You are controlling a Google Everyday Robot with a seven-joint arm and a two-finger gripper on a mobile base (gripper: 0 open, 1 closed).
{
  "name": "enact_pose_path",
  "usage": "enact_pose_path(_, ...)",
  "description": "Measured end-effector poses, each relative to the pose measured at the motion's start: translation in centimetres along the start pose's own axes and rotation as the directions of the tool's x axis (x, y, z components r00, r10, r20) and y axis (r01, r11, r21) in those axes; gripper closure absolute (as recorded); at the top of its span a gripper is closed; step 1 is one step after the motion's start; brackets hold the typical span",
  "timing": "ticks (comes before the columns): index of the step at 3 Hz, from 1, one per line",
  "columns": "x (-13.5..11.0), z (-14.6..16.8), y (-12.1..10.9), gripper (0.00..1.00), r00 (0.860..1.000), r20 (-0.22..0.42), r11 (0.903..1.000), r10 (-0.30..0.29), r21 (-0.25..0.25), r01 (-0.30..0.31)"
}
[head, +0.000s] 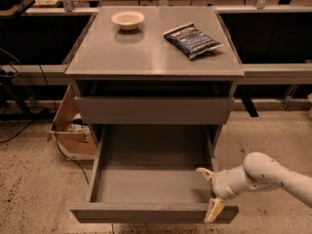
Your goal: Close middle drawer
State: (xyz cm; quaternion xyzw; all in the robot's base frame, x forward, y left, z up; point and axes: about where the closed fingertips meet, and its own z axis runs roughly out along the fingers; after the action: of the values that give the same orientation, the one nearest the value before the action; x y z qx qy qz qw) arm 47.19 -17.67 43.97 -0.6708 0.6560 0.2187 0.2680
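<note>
The middle drawer (151, 212) is pulled far out from the grey cabinet. It is a wide, shallow grey box, and its inside (151, 179) is empty. Its plain flat front faces the camera at the bottom of the view. My gripper (210, 191) comes in from the right on a white arm (273, 177), at the right end of the drawer front. It is open. One cream fingertip (204, 171) is inside the drawer and the other (214, 211) hangs over the outside of the front panel. The drawer front above (153, 110) is nearly closed.
On the cabinet top (146, 57) stand a white bowl (127, 19) and a blue snack bag (192, 39). An open cardboard box (73, 130) and cables lie on the speckled floor to the left. Light wood-topped tables run along the back.
</note>
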Motion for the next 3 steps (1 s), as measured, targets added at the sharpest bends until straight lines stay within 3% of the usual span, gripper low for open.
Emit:
enact_pose_path(1,-0.7,1.1,-0.2,0.0,0.999,0.037,0.9991,-0.015,0.04,0.013)
enact_pose_path(3,-4.4,2.5,-3.4,0.27,0.989,0.101,0.9907,-0.106,0.096,0.097)
